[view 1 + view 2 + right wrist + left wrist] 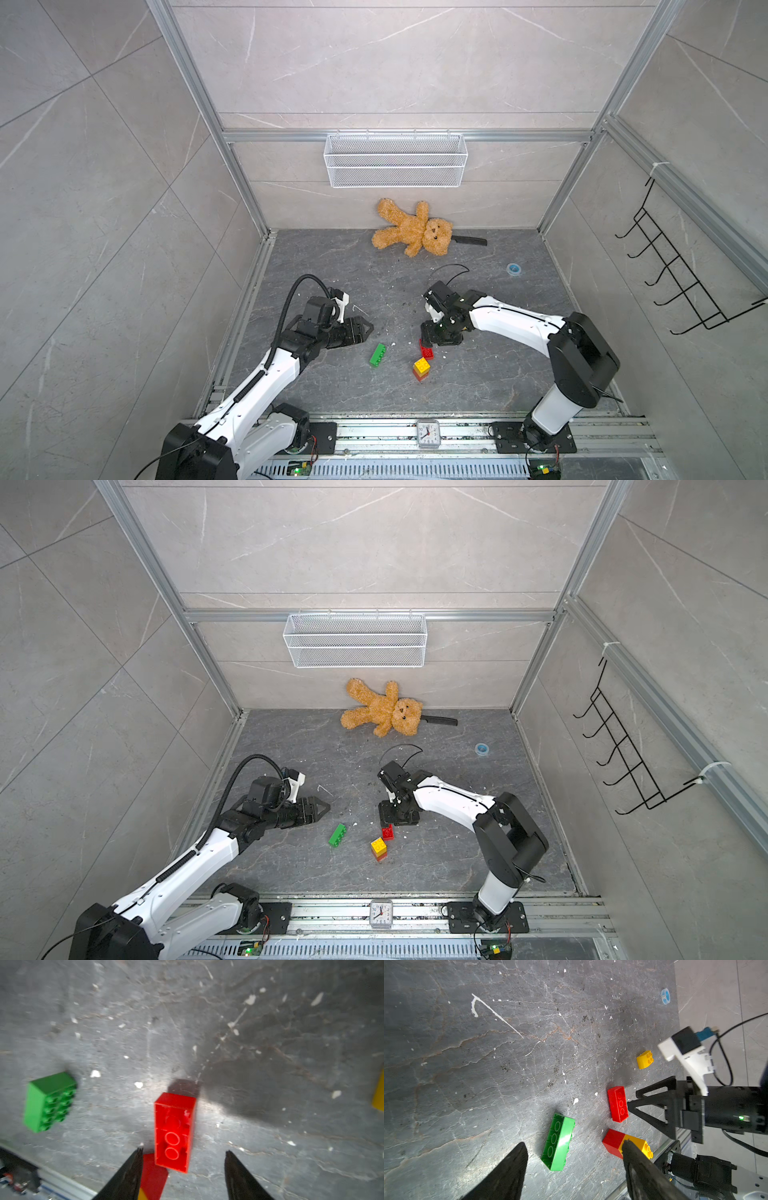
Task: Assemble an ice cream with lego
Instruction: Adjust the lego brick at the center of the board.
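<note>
A long green brick [377, 355] [558, 1142] lies on its side on the dark floor. To its right a red brick [427, 352] [174, 1132] lies with its hollow underside showing, between the spread fingers of my right gripper [184, 1150] [427, 340], which is open and touches nothing. Just in front of it stands a yellow brick joined on a red one [421, 369] [625, 1142]. A round-topped yellow brick [644, 1059] lies farther back; in both top views my right arm hides it. My left gripper [575, 1142] [368, 328] hangs open and empty, left of and behind the green brick.
A brown teddy bear [411, 230] and a black comb [469, 240] lie by the back wall, a blue ring [514, 269] at the back right. A white wire basket [395, 160] hangs on the back wall. A small clock [428, 433] sits on the front rail.
</note>
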Controlling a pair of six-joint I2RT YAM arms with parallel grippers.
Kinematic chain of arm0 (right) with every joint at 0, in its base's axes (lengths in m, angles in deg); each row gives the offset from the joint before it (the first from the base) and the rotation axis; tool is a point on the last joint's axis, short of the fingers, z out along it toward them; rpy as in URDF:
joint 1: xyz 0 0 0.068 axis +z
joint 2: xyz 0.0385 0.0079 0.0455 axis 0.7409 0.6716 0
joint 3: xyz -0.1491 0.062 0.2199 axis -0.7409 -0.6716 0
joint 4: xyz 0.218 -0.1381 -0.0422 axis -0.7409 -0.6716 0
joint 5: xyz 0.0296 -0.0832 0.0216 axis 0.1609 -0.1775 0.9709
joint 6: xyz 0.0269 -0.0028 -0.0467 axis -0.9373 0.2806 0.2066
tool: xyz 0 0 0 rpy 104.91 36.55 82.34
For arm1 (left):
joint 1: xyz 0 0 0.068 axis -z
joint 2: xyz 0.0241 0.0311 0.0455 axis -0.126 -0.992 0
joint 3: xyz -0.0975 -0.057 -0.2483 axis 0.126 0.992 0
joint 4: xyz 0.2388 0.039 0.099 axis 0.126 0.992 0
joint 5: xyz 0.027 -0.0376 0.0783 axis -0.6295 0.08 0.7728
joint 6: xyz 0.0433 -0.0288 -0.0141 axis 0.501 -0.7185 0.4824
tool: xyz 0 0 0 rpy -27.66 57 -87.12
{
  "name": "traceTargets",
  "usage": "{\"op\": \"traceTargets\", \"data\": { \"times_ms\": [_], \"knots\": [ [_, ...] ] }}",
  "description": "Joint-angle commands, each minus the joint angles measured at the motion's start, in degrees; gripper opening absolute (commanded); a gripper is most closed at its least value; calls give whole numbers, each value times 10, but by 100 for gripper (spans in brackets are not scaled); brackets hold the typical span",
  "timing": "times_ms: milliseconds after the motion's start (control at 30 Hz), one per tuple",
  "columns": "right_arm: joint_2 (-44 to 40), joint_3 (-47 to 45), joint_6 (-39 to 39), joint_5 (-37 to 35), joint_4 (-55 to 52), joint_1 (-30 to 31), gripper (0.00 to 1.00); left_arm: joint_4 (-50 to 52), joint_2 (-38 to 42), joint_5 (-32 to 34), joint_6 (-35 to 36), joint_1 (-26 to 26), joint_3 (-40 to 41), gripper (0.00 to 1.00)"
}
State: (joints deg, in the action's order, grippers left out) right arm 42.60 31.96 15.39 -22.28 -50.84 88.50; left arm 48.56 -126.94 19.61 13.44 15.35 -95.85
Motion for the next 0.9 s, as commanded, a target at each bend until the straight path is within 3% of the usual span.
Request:
{"op": "traceTargets", "data": {
  "times_ms": [0, 333, 867],
  "knots": [
    [33, 35, 9, -46, -57, 11, 64, 10, 21, 12, 12, 3, -10, 76],
    [28, 82, 7, -85, -88, 26, 64, 19, 33, 28, 21, 3, 0, 77],
    [116, 117, 32, -48, -79, 41, 62, 22, 34, 31, 25, 2, 3, 77]
  ]
}}
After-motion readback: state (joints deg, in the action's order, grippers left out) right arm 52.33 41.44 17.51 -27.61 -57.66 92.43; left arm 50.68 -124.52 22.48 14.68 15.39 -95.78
